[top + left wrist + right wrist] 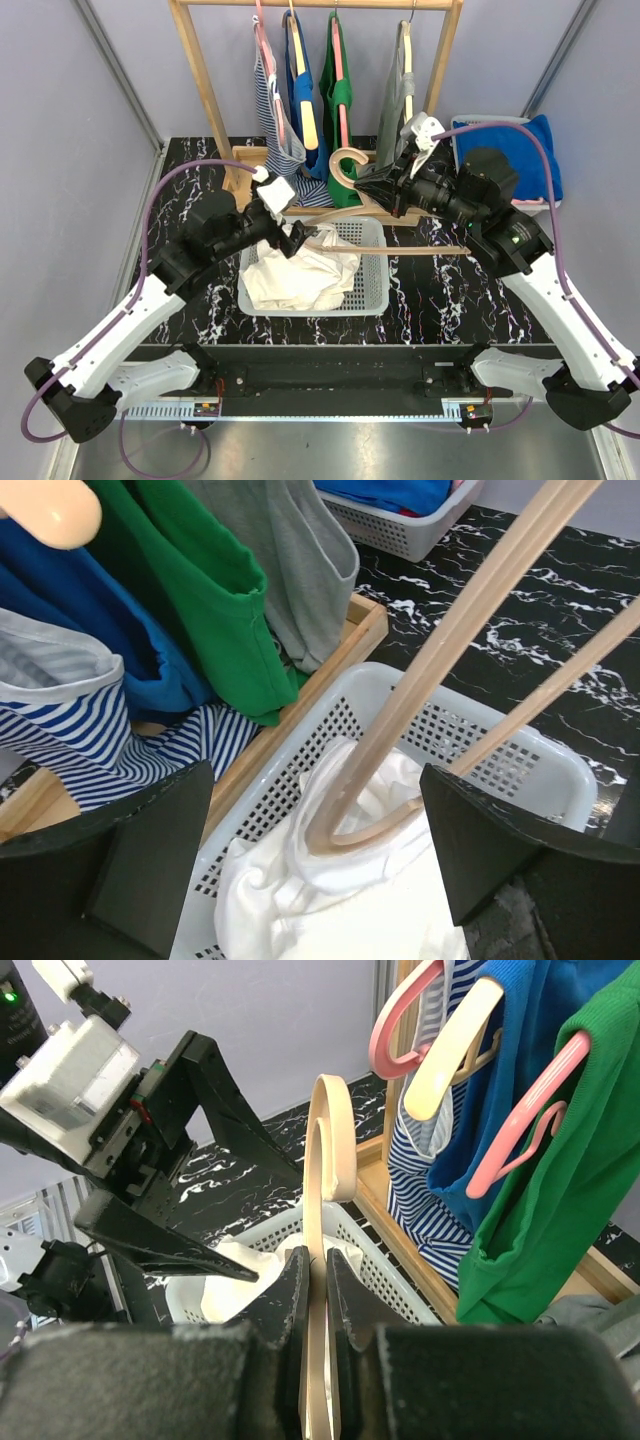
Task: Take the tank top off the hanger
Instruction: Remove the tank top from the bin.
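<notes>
On the black marbled table (430,295) stands a wooden rack (199,70) hung with a striped top (80,750), a blue top (100,620), a green top (200,600) and a grey top (290,570). In front of it sits a white basket (368,262).

The white tank top (300,278) lies crumpled in the basket. It is free of the hanger: the left wrist view shows one corner of the wooden hanger (322,1170) in the air in front of the cloth, while the rest of the hanger slants up and away to the right.

The right gripper (316,1280) pinches the hanger at its neck, just below the hook, jaws narrow on the wood. The left gripper (315,845) hovers over the basket with its jaws spread wide and nothing in them. The bare hanger corner is in the air close by them.

The top looks light, thin and limp. It should bunch and stretch rather than resist, and slide readily off smooth, stiff wood. The best hold is probably a pinch of the cloth, gathering several layers so the grip does not slip.
</notes>
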`<state>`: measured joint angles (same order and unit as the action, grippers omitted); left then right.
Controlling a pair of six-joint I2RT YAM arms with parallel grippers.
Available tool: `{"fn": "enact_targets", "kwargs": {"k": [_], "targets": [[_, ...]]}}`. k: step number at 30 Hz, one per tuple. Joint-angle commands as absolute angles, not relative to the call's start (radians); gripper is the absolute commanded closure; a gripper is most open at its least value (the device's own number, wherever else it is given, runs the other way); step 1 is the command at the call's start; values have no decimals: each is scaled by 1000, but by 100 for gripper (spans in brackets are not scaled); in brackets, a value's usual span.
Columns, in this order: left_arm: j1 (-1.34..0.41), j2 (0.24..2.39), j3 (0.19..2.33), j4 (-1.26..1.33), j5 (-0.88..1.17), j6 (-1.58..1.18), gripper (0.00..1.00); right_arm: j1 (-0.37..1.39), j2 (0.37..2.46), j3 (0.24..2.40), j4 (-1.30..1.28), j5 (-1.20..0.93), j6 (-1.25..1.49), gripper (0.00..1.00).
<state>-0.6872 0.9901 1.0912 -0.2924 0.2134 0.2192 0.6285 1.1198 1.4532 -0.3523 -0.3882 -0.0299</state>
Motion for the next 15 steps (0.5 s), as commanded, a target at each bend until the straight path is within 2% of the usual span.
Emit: {"fn": "enact_targets", "kwargs": {"k": [1, 6, 8, 10, 15], "targets": [[-692, 976, 1042, -236, 143, 285, 11, 632, 1074, 1526, -359, -394, -46, 91], [-690, 946, 970, -241, 115, 281, 12, 632, 1029, 1540, -383, -393, -46, 91], [-681, 939, 991, -253, 86, 272, 9, 632, 1014, 1549, -402, -373, -55, 91], [-663, 942, 1072, -290, 95, 258, 2, 632, 999, 1552, -432, -347, -75, 91], [-640, 951, 1308, -366, 210, 264, 1, 632, 977, 1542, -456, -389, -97, 89]]}}
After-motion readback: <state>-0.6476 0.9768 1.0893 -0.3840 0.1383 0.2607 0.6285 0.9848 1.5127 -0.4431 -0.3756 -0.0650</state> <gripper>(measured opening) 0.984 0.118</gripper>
